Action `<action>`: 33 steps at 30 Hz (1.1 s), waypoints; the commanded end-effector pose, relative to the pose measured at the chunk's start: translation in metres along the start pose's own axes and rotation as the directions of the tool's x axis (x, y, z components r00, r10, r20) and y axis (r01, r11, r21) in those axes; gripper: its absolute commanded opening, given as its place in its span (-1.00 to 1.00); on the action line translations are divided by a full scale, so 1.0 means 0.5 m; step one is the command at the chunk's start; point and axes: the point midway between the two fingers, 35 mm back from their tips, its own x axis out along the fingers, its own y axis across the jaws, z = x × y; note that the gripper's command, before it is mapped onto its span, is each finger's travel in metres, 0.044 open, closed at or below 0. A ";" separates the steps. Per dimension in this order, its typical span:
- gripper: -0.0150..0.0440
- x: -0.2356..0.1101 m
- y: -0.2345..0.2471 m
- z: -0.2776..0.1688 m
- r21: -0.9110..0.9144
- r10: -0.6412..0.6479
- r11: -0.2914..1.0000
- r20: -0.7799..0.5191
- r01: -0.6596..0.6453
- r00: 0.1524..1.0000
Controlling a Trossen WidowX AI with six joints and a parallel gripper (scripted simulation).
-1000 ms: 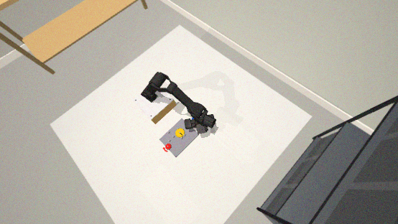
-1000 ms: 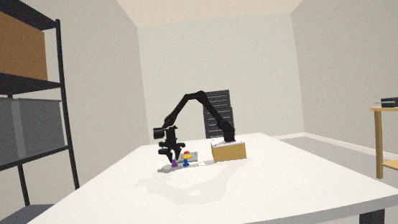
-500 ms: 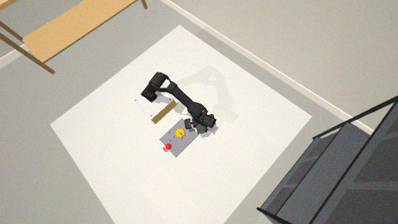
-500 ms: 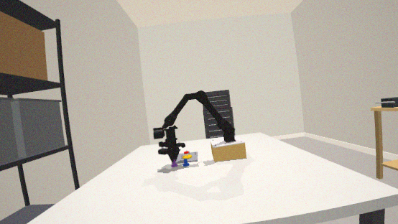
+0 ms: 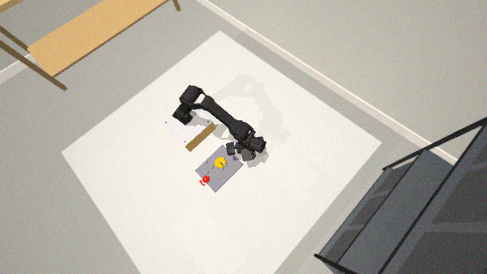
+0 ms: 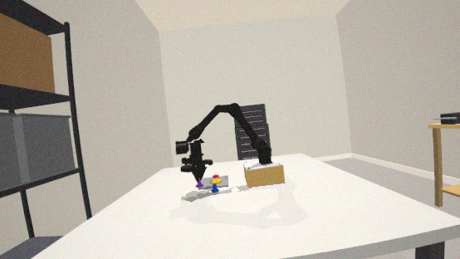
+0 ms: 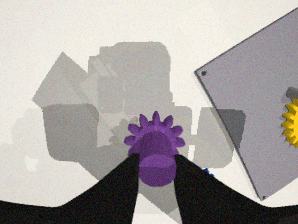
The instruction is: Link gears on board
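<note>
My gripper (image 6: 199,179) (image 7: 156,160) is shut on the knob of the purple gear (image 6: 199,185) (image 7: 155,127), held upright a little above the table beside the board. The grey board (image 5: 215,185) (image 6: 224,183) (image 7: 250,65) bears the red gear (image 5: 207,179) (image 6: 215,176) near one edge and the yellow gear (image 5: 219,161) (image 6: 216,181) (image 7: 291,125), which is cut off in the wrist view. Several short pegs show between and around them. A blue gear (image 6: 214,188) (image 7: 208,172) stands on the table near the board, mostly hidden by a finger in the wrist view.
The red arrow (image 5: 202,183) lies beside the red gear. The arm's base stands on a wooden block (image 5: 200,137) (image 6: 266,175) near the board. The arm casts shadows over the white table (image 5: 145,176) (image 6: 249,232).
</note>
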 end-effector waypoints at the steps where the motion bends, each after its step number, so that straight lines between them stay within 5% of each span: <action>1: -0.49 -0.033 0.005 0.004 0.002 0.005 1.000 0.010 -0.006 1.000; 33: -0.49 -0.219 -0.005 -0.013 -0.004 -0.018 1.000 -0.012 0.018 1.000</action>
